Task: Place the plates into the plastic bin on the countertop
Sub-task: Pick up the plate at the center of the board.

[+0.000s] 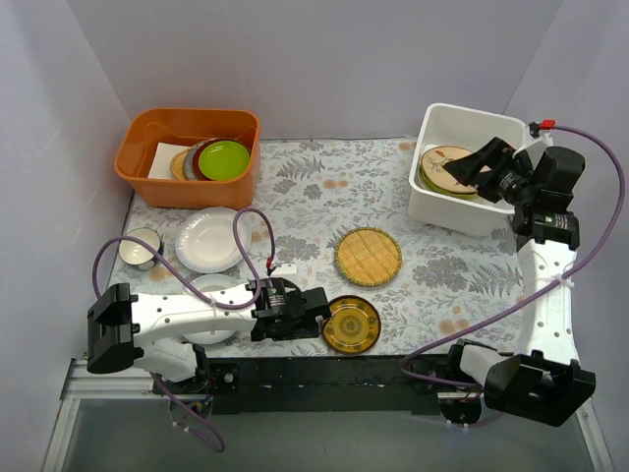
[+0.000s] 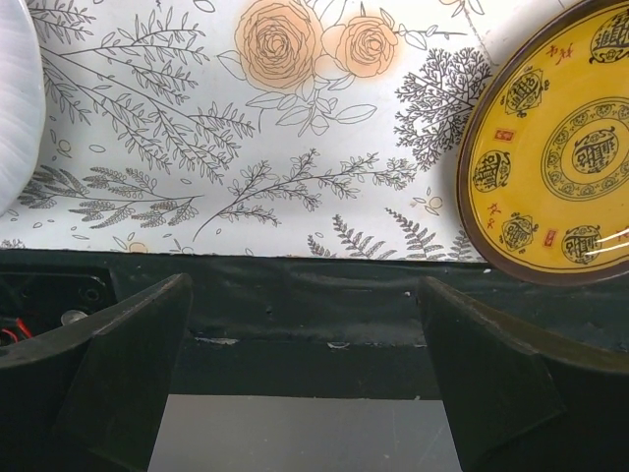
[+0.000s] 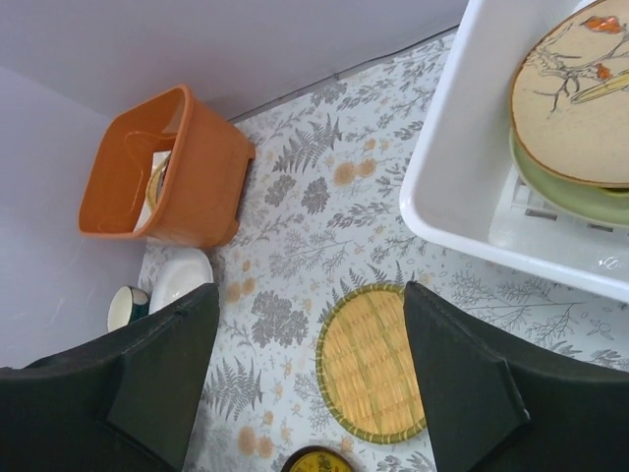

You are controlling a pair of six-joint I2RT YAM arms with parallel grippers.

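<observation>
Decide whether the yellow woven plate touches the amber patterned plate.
Apart. The top external view shows countertop between the yellow woven plate and the amber patterned plate.

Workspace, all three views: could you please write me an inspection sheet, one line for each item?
Surface: countertop flat; no spill seen.
Job's things: bird plate lies on a green plate in the white bin; woven plate, amber plate, white plate and second white plate lie outside it.
Clutter: orange tub holding stacked plates; small bowl.
Grippers: left gripper open, empty, beside the amber plate; right gripper open, empty, over the bin.
Cables: purple cables loop from both arms.
Surroundings: pale walls; nothing else seen.
</observation>
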